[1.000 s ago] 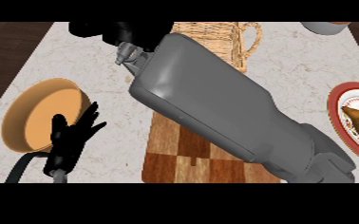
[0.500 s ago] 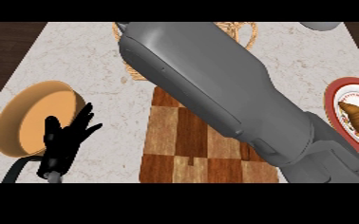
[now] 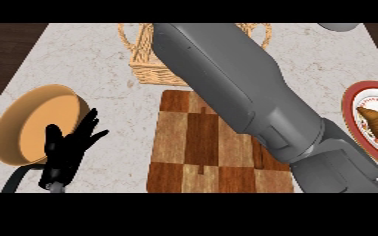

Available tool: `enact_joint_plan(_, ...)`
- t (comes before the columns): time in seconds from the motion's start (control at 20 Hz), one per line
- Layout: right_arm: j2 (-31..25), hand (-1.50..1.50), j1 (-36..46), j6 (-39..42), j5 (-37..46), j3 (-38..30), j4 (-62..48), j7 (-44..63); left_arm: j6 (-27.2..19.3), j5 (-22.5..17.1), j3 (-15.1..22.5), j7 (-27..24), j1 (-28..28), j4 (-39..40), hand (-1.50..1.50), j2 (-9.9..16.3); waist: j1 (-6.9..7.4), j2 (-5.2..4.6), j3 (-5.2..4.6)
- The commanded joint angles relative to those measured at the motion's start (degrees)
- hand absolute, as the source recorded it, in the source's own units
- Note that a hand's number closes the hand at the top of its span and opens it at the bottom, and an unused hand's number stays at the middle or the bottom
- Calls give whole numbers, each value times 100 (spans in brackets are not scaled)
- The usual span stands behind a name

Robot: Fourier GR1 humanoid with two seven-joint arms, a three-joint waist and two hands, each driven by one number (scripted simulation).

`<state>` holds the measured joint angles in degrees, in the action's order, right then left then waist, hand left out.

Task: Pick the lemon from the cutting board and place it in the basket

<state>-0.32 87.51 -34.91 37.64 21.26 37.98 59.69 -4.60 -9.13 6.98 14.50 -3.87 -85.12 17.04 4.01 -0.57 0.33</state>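
Right forearm (image 3: 251,100) stretched across checkered cutting board (image 3: 184,150) toward wicker basket (image 3: 148,60); right hand out of view, grip unknowable. Lemon not visible. Left hand (image 3: 70,147) open, resting beside orange bowl (image 3: 33,125). Likely transport step; next, release above basket.

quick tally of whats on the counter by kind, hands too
basket: 1
cutting board: 1
bowl: 1
plate: 1
bread on the plate: 1
grey pot: 1
hand in view, the left hand: 1
total: 7
The lemon is not visible; the right forearm covers much of the basket.
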Motion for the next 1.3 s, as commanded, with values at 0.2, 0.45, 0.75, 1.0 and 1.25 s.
enact_joint_plan(0.2,30,150,-587,-1352,-782,-267,-239,-432,24,-35,22,325,-97,249,0,-73,-8,-46,-42)
enact_joint_plan(0.45,31,150,-688,-1679,-1116,-44,-400,-720,145,24,-21,97,49,633,0,-93,-26,-44,-46)
enact_joint_plan(0.75,31,150,-663,-1014,-473,157,-1539,-416,74,41,-38,157,-220,375,0,-115,-211,12,-43)
enact_joint_plan(1.0,-90,-150,-848,-882,-498,-10,-1651,-1112,115,-7,-191,18,-366,365,0,-112,-239,3,-37)
enact_joint_plan(1.25,-134,-150,-1149,-994,-427,-44,-1163,-1328,49,77,-179,44,-673,84,0,-149,-342,58,-31)
